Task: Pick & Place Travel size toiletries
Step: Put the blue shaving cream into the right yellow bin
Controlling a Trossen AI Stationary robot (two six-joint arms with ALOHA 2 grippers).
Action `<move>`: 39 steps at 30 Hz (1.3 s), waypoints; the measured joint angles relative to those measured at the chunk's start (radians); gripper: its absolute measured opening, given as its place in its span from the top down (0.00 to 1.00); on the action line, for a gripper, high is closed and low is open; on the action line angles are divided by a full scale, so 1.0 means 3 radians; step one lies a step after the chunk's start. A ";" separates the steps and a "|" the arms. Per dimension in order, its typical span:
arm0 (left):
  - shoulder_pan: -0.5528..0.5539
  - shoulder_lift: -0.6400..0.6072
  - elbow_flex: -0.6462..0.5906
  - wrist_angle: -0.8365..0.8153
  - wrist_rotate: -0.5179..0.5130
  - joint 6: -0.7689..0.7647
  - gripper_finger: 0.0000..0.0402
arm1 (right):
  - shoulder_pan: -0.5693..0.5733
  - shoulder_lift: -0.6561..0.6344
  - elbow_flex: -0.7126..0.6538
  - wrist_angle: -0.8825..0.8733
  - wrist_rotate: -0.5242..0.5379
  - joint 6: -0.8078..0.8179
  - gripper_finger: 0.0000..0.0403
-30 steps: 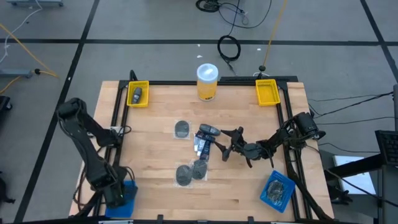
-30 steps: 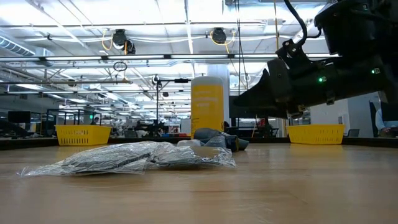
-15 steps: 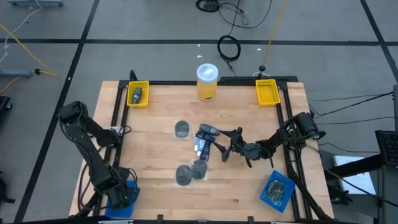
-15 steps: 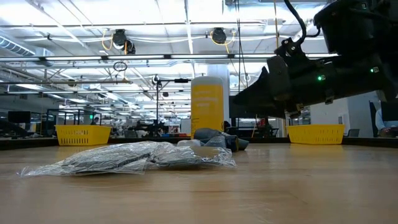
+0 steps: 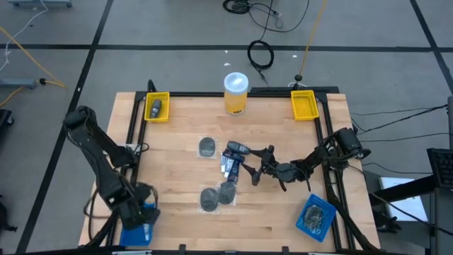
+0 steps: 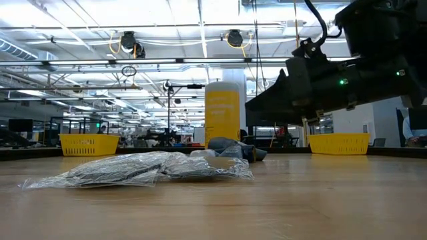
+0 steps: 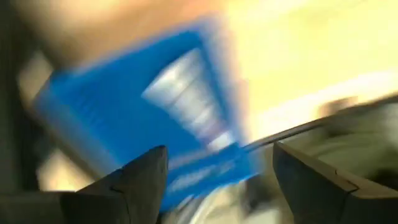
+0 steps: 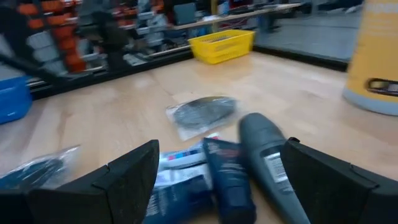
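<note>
- The left gripper (image 5: 139, 212) has drifted a little toward the table's middle over the last second and now hangs over the blue bin (image 5: 136, 230) at the near left corner. Its wrist view shows that bin with a silvery item (image 7: 186, 93) lying in it and the fingers spread wide, holding nothing. I judge that a drop-off here is just finished and the arm is leaving.
- A second blue bin (image 5: 315, 216) at the near right corner already holds a bagged item.
- Two grey mesh-like discs in clear bags (image 5: 216, 195) lie near the front of the table's middle, touching one another; in the low view they show as crinkled plastic lying flat on the wood.
- The right gripper (image 5: 258, 168) has hardly moved. It hovers just beside the central pile, fingers wide apart and empty, so I judge the next pick is about to begin.
- In its wrist view, a dark blue tube (image 8: 229, 177) and a grey bottle (image 8: 267, 158) lie side by side, touching, with a flat packet beside them.
- Beyond them a third bagged disc (image 5: 207, 146) lies alone.
- At the far edge stand the yellow jar (image 5: 236, 93) and two yellow bins; the left yellow bin (image 5: 157, 107) holds a dark container.
</note>
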 joint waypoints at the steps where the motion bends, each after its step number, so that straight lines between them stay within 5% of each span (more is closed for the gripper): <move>1: 0.0045 -0.0067 0.0000 0.0022 -0.0320 0.0185 0.28 | -0.0002 -0.0001 0.0000 0.0003 -0.0089 -0.0027 0.19; 5: 0.0290 -0.0241 0.0000 0.0290 -0.1468 0.1411 0.31 | 0.0001 -0.0001 0.0000 0.0032 -0.0464 -0.0171 0.19; 9: 0.0662 -0.0268 0.0001 0.0408 -0.2025 0.2741 0.36 | 0.0004 -0.0001 0.0000 0.0059 -0.0725 -0.0273 0.19; 15: 0.1496 -0.0160 -0.0012 0.0525 -0.2071 0.4472 0.44 | 0.0055 -0.0001 0.0000 0.0234 -0.0794 -0.0414 0.19; 22: 0.2369 -0.0010 -0.0683 0.2534 -0.1739 0.6487 0.54 | 0.0015 -0.0001 0.0004 0.0343 -0.0868 -0.0375 0.19; 27: 0.2839 0.0197 -0.1190 0.3757 -0.1504 0.6943 0.58 | -0.0014 -0.0479 0.0009 0.0225 -0.0236 -0.0654 0.19; 32: 0.3092 0.0335 -0.1469 0.4256 -0.1503 0.6808 0.61 | -0.0119 -0.1506 0.0071 -0.0731 0.0253 -0.0876 0.19; 39: 0.3181 0.0519 -0.1692 0.4598 -0.1867 0.6657 0.61 | -0.0624 -0.2732 0.0529 -0.3670 -0.0344 0.0156 0.19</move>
